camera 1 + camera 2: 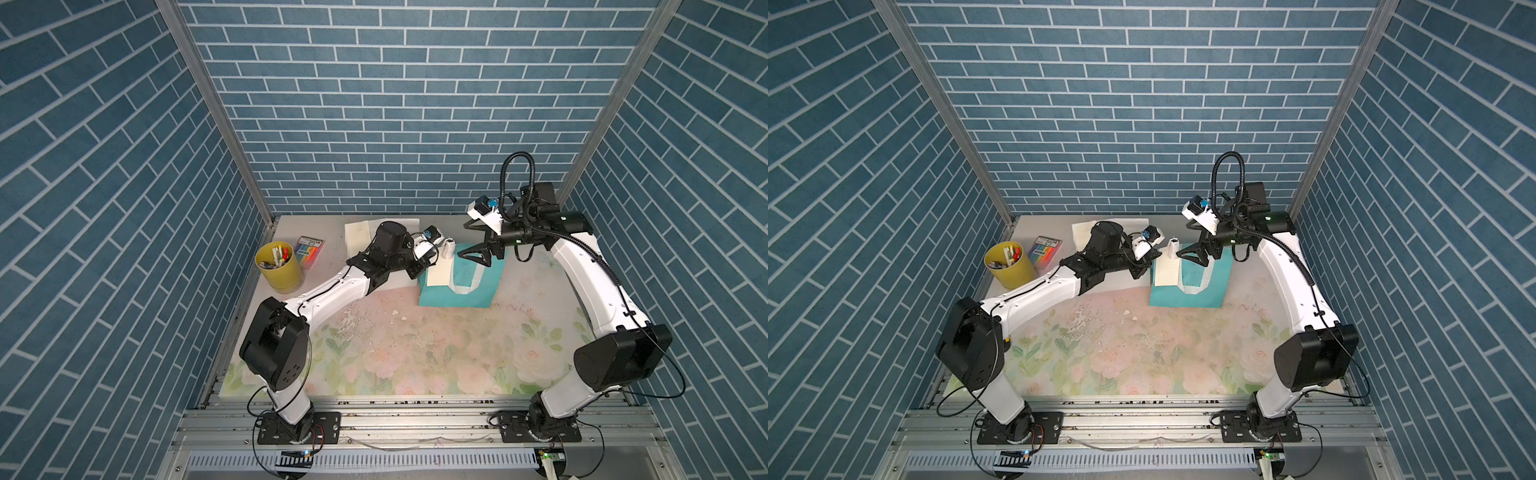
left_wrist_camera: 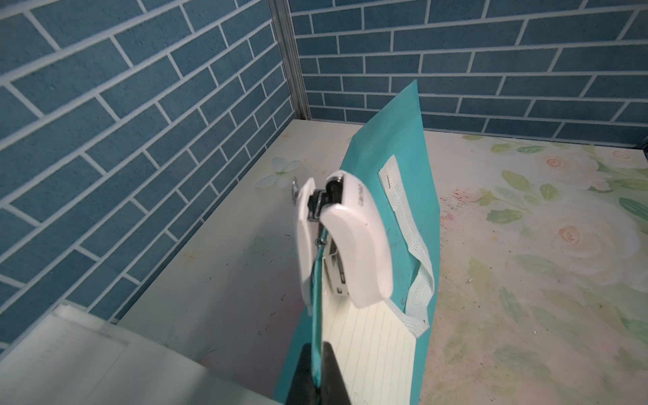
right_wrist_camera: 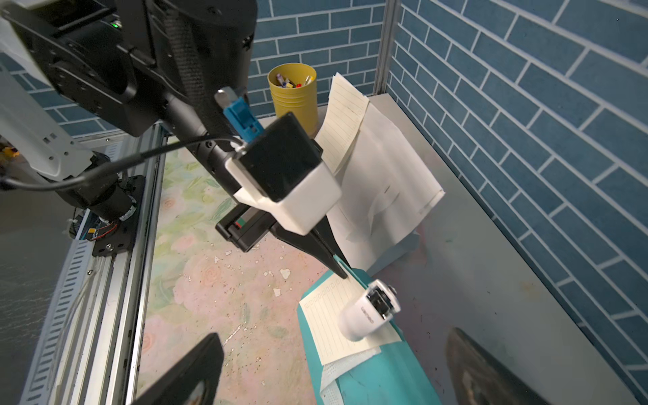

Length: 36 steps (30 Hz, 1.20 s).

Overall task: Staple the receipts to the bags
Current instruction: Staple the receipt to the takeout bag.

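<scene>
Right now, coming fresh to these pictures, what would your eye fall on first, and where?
The small white stapler sits clamped over the far edge of the teal bag, on the lined receipt, toward the back of the table. The left arm's jaws pinch that same edge, while the right arm's jaws stand wide open beside the stapler. A yellow pen cup stands at the left.

The teal bag (image 1: 440, 297) has a white strap handle (image 2: 398, 200) dotted with fine perforations. The receipt (image 1: 438, 272) is cream, ruled with faint lines, and the stapler (image 2: 354, 242) is glossy white. The table mat (image 1: 415, 357) shows pale pink roses and green leaves, the walls (image 1: 374, 104) are blue brick with white joints, the pen cup (image 1: 282, 270) is yellow, and the second bag (image 3: 382, 175) is plain white.
</scene>
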Each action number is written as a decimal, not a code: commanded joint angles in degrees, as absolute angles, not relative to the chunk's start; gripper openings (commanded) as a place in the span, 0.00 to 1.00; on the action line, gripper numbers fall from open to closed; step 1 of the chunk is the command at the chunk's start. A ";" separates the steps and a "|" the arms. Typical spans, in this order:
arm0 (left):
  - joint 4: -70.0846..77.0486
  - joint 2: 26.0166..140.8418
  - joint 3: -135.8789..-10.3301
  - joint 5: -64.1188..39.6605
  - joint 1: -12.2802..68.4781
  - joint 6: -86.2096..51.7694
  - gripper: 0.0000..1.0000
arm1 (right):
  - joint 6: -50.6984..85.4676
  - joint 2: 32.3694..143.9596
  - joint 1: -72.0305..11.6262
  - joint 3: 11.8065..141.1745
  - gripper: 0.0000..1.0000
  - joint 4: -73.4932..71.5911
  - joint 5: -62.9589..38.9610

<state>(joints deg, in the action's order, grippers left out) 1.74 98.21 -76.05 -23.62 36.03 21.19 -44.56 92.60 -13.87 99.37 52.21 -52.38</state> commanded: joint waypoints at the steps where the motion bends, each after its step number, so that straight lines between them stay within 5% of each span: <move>1: -1.56 97.28 -77.20 -24.81 36.65 22.69 0.00 | -52.93 93.89 -14.47 97.19 0.98 50.73 -55.35; 22: -5.53 97.65 -77.89 -26.54 36.83 27.89 0.00 | -68.62 106.06 -16.83 103.18 0.91 55.63 -53.64; 27: -6.06 98.22 -78.47 -26.62 36.91 28.55 0.00 | -70.93 106.01 -17.14 103.26 0.75 57.81 -50.63; 36: -6.14 99.26 -79.91 -26.99 36.83 28.37 0.00 | -71.72 105.87 -19.03 103.11 0.28 57.94 -46.39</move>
<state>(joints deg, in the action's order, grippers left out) -4.38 98.24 -78.46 -25.87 36.29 27.97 -68.36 105.47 -17.85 102.41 55.35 -46.96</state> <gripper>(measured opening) 0.056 0.323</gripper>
